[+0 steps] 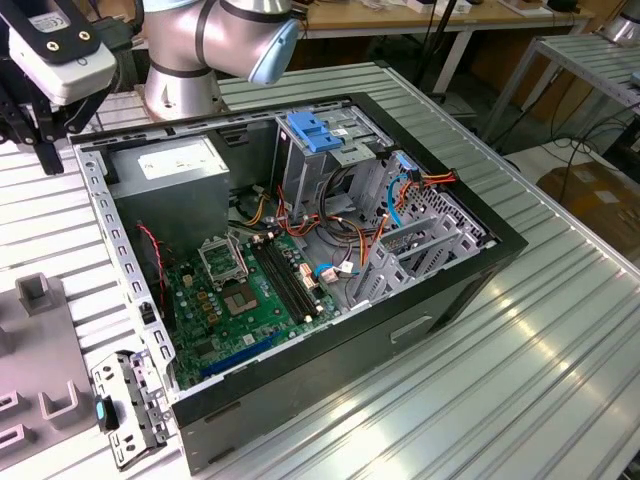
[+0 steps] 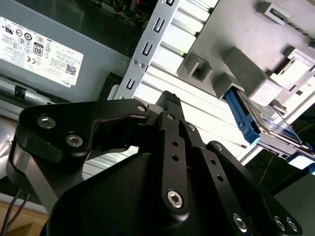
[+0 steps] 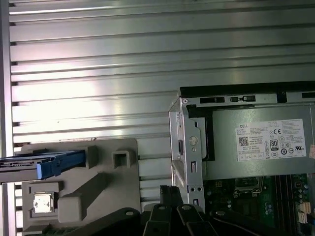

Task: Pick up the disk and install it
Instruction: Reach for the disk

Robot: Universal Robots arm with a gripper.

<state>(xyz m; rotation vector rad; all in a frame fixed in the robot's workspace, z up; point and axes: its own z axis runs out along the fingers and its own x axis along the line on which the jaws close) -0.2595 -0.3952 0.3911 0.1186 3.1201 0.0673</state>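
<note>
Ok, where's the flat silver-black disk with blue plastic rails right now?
In the first wrist view the disk sits on the grey moulded fixture on the ribbed aluminium table, outside the open computer case.

- Between the grey fixture and the computer case runs a narrow open strip of ribbed table; the gripper hangs over it.
- The case's perforated metal rim stands up along that strip.
- The disk sits in the fixture with raised posts close beside it; its upper side is exposed.
- Inside the case, the power supply fills the corner nearest the arm, and the drive cage rises beside it.
- Cables cross the gap between cage and motherboard.
- A loose metal bracket lies just beside the case's corner.
- On the exterior view's right the table is wide and open.
</note>
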